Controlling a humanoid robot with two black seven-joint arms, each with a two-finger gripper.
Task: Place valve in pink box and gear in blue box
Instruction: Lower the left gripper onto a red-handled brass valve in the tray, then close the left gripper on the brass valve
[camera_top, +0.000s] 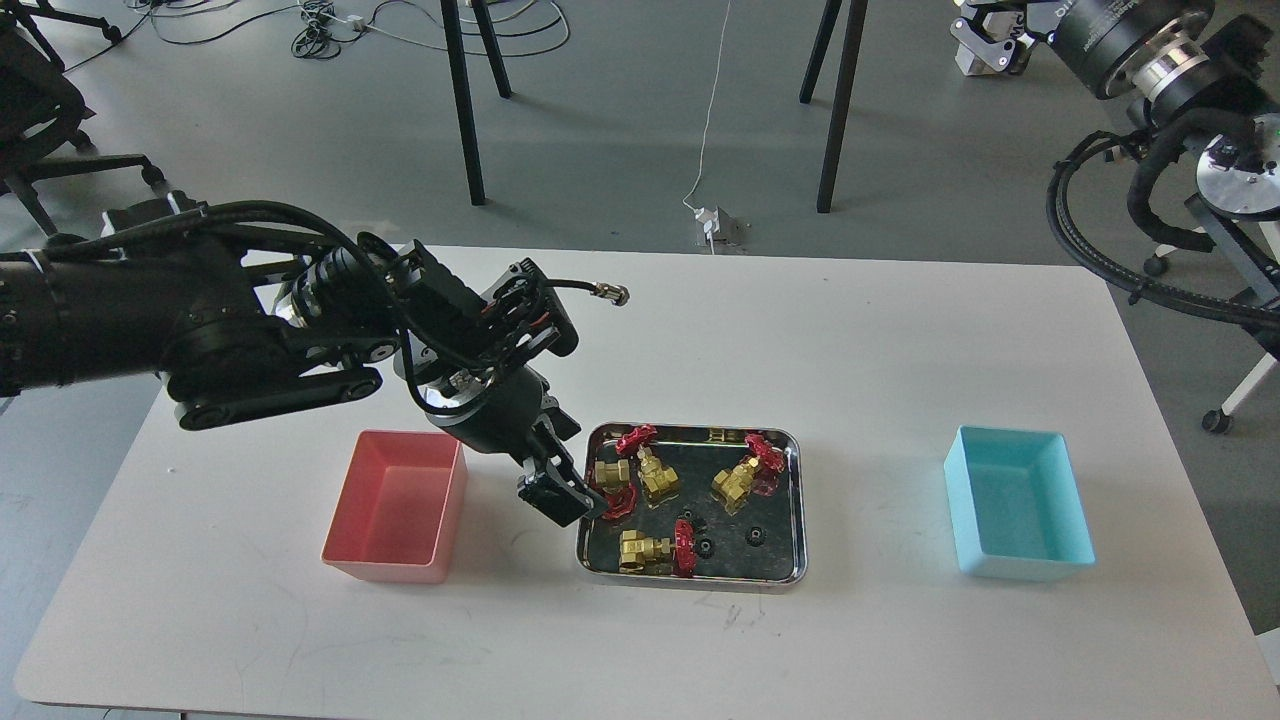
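L gripper (562, 497) low over tray (793, 520) edge, just beside left valve (612, 482) (dark, end-on: grip state unclear, maybe touching). R gripper (985, 38) top corner, state unclear too.

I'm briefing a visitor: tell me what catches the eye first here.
The black left arm reaches in, its left gripper low at the steel tray's left edge. The tray, mid-table, holds brass valves with red handwheels. An empty pink box and blue box flank it.
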